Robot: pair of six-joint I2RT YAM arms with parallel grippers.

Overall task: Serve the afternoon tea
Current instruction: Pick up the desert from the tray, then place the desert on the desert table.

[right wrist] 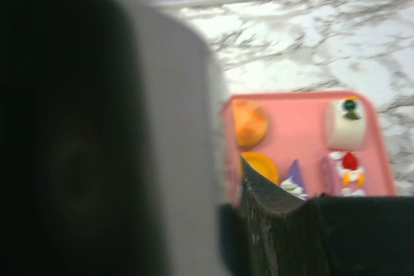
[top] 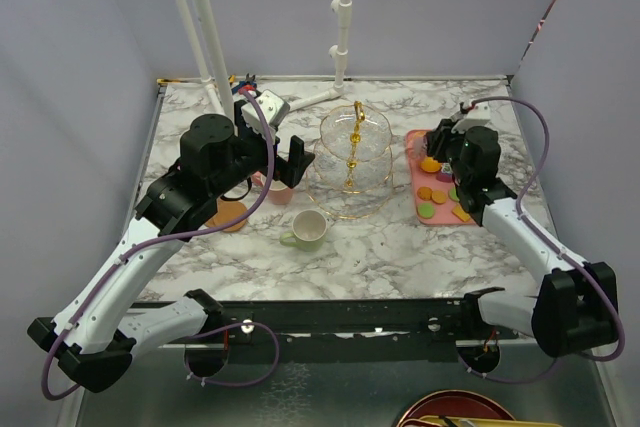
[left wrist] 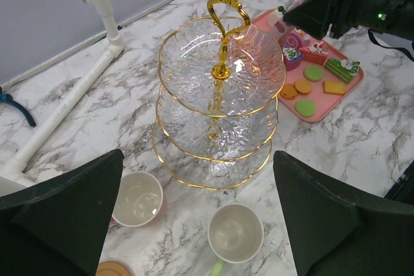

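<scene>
r claw [top: 438,160] high over pink tray [right wrist: 304,121], macarons [right wrist: 249,123] below; it's gripping something. l claw [left wrist: 197,179] wide, stand [left wrist: 187,88] dead ahead. carry the held thing to the stand, release it there.

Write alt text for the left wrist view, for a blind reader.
An empty three-tier glass stand with a gold stem stands on a marble table, framed by the dark fingers of the open left gripper. A pink mug and a pale-green mug sit in front; a pink tray of sweets lies behind right.
</scene>
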